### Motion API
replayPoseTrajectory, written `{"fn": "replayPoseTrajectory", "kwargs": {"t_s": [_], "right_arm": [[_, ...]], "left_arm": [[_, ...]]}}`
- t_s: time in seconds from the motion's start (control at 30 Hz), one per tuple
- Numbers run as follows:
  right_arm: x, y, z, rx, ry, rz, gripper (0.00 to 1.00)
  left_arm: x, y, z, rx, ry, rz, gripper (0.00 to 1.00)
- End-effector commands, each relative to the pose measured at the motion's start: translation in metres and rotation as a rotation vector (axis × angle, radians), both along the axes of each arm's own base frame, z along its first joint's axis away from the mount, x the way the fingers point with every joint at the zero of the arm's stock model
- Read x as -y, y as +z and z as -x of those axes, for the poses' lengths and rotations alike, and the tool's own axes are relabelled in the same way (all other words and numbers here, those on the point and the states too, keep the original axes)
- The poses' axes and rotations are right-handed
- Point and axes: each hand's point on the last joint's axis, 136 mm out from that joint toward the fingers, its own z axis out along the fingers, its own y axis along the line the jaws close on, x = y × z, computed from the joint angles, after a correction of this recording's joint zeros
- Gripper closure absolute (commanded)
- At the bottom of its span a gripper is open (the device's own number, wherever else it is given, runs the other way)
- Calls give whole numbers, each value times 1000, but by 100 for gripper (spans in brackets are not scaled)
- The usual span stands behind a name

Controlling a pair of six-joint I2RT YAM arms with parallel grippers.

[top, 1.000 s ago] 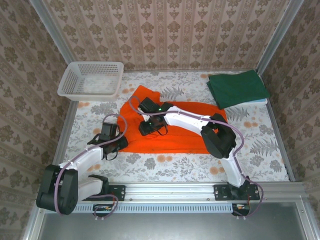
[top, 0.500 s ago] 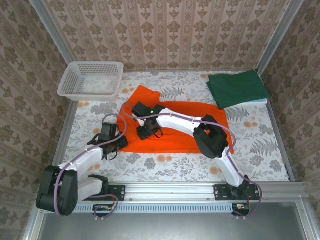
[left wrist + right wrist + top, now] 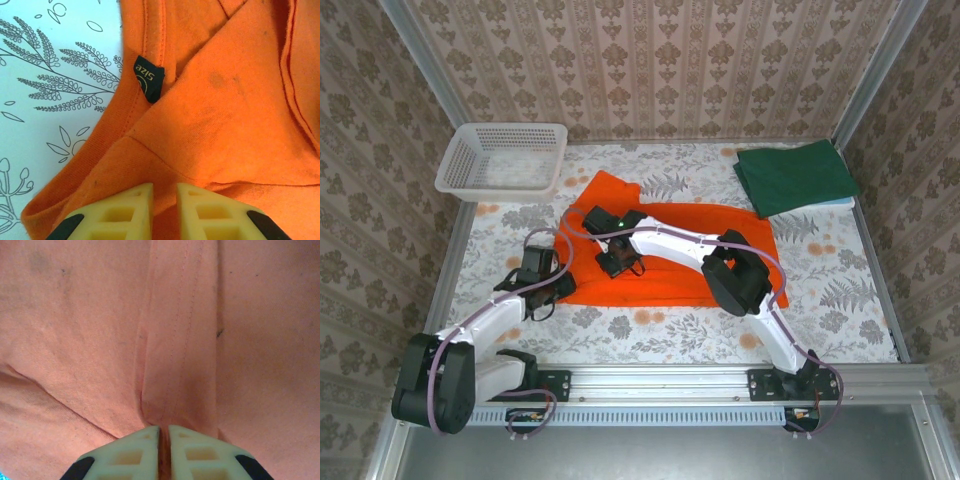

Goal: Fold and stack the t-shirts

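We look down on a floral-patterned table (image 3: 650, 335) enclosed by wallpapered walls (image 3: 650, 60). An orange t-shirt (image 3: 685, 285) lies spread near the centre, one short sleeve (image 3: 610, 187) pointing toward the far left. The left gripper (image 3: 552, 290) sits at the shirt's near-left corner. The right arm (image 3: 735, 275) reaches across the cloth, and we see the right gripper (image 3: 620, 262) down on the shirt's left half. A dark green t-shirt (image 3: 795, 175) lies folded at the far right corner, well apart from the orange one. A white lattice basket (image 3: 503, 160) stands at the far left corner.
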Motion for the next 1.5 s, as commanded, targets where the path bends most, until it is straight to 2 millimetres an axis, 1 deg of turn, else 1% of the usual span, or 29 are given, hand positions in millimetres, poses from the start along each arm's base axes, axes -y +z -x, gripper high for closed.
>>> {"fn": "replayPoseTrajectory", "kwargs": {"t_s": [0.0,0.1,0.3,0.43,0.67,0.8,0.83,0.93,0.97,1.0,1.03,1.1,1.13,1.17,1.2,1.23,1.3,1.4,1.47], "right_arm": [[-2,9,-2,-11,2,-25,92],[-1,13,-7,-43,-33,-89,97],[12,15,-21,-80,-105,-159,100],[22,11,-31,-121,-171,-200,100],[36,13,-46,-173,-279,-307,99],[45,12,-51,-177,-329,-325,100],[48,10,-52,-181,-345,-325,99],[56,9,-54,-180,-388,-328,89],[61,7,-54,-178,-408,-321,83],[66,8,-55,-172,-429,-318,74],[74,7,-57,-167,-466,-312,68],[92,8,-61,-181,-557,-316,68],[103,11,-64,-193,-620,-328,67],[115,14,-66,-202,-681,-339,63],[132,16,-67,-212,-749,-349,61],[144,22,-70,-211,-806,-384,60],[165,36,-67,-194,-872,-458,57],[201,67,-54,-60,-910,-491,37],[225,78,-40,-4,-933,-476,32]], "left_arm": [[-4,0,0,15,22,-21,81],[-7,1,1,22,32,-45,81],[-10,2,2,30,41,-77,81],[-11,2,3,28,40,-102,81],[-11,3,2,37,37,-128,82],[-11,4,3,41,37,-132,82],[-11,4,2,42,37,-133,82],[-12,4,2,43,39,-137,82],[-12,5,2,45,39,-138,82],[-12,5,2,44,40,-139,82],[-12,5,2,47,42,-140,82],[-13,6,2,51,44,-144,82],[-13,7,2,55,48,-145,82],[-14,8,2,56,50,-145,82],[-14,10,1,60,47,-147,82],[-14,14,1,65,46,-152,82],[-13,27,-2,90,41,-158,82],[-8,55,-4,152,16,-166,76],[4,73,-3,185,-32,-172,74]]}}
